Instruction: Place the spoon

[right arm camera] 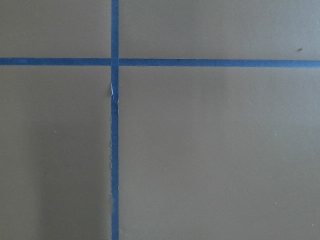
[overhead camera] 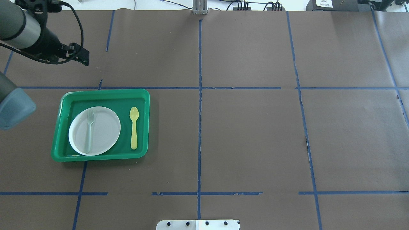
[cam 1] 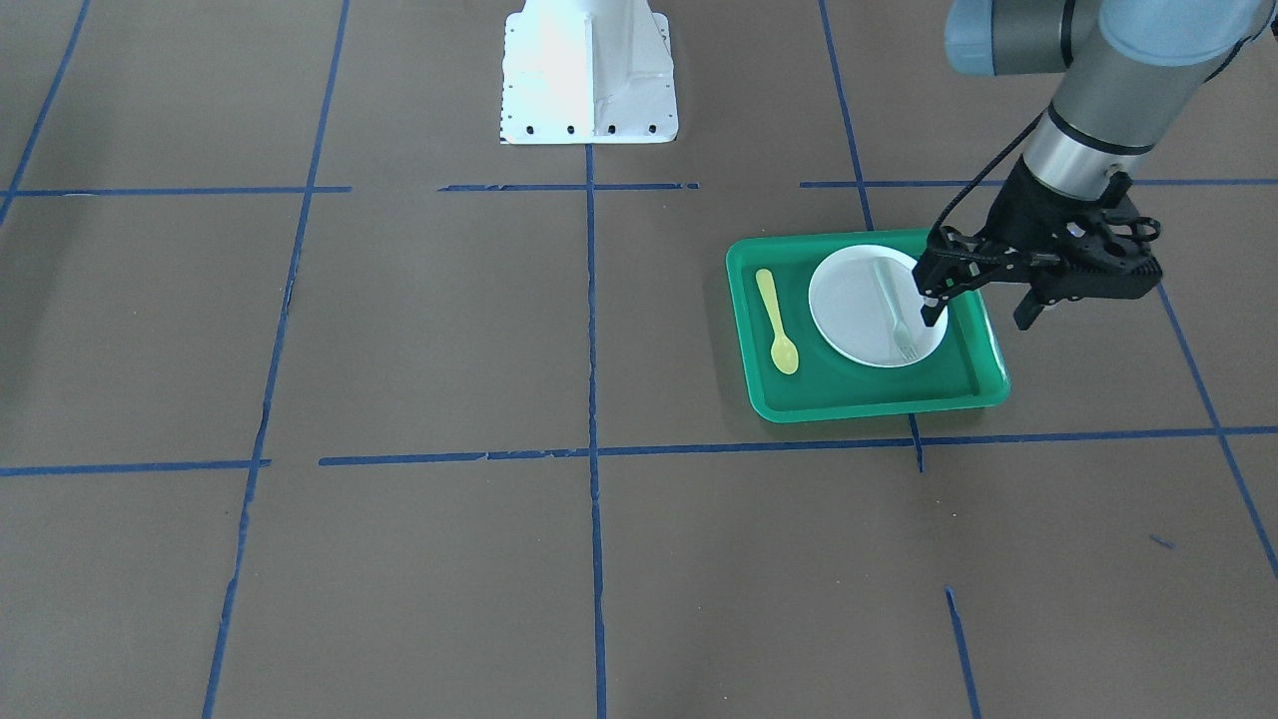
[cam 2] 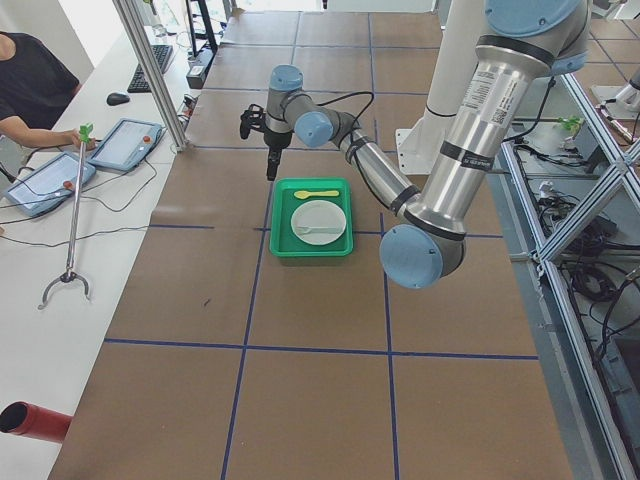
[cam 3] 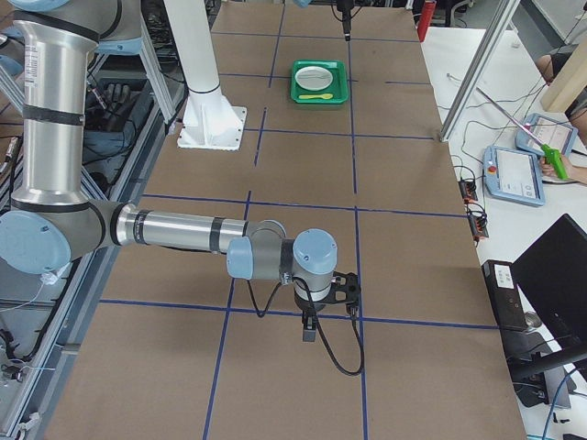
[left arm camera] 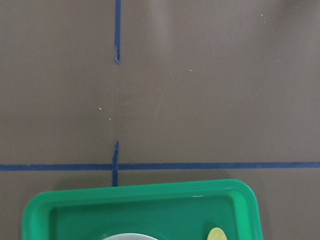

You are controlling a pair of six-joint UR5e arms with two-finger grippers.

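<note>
The pale yellow spoon [cam 1: 777, 322] [overhead camera: 134, 127] lies flat on the floor of the green tray [cam 1: 879, 407] [overhead camera: 105, 92], beside the white plate [cam 1: 849, 310] [overhead camera: 102, 127] and apart from it. A grey-green fork [cam 1: 892, 310] [overhead camera: 89, 131] lies on the plate. My left gripper [cam 1: 981, 318] [overhead camera: 85, 60] hangs open and empty above the table, just past the tray's far side. The left wrist view shows the tray's rim [left arm camera: 140, 192] and the tip of the spoon's bowl [left arm camera: 217, 234]. My right gripper [cam 3: 310, 328] is far from the tray, low over the table; it is open.
The brown table is crossed by blue tape lines [overhead camera: 199, 95]. The robot's white base plate [cam 1: 587, 70] sits at the table's near edge. Operators' tablets [cam 2: 125, 145] and a grabber tool lie on the side bench.
</note>
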